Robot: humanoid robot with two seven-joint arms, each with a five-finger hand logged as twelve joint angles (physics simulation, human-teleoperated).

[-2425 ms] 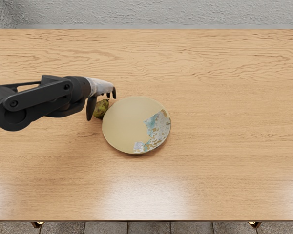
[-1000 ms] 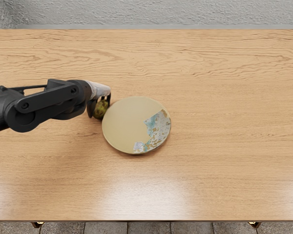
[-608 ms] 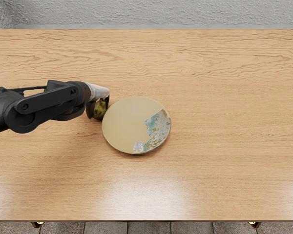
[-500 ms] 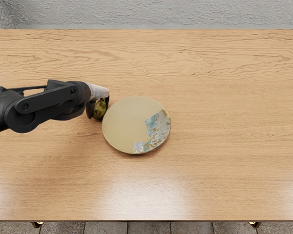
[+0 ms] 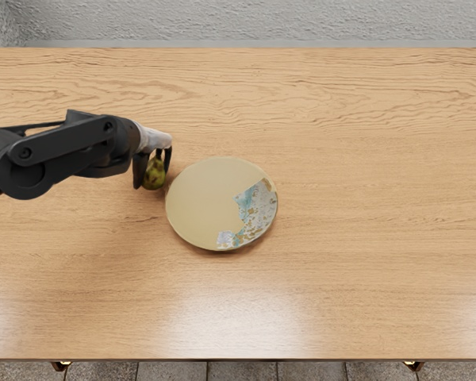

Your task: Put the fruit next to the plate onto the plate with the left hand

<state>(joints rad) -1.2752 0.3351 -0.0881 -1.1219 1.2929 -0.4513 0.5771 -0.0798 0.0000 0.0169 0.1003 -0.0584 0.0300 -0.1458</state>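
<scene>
A small yellow-green fruit sits inside my left hand, whose dark fingers close around it on both sides. The hand and fruit hover just left of the plate, above the table. My left arm comes in from the picture's left edge. The round tan plate with a patchy blue-and-white pattern on its right part lies near the table's middle, with nothing on it. The right hand is out of view.
The wooden table spreads wide around the plate. A grey wall runs along its far edge, and its front edge shows at the bottom of the picture.
The left hand closed its fingers on the fruit beside the plate, then rose and drew slightly left, carrying the fruit up with it. The plate has not moved.
</scene>
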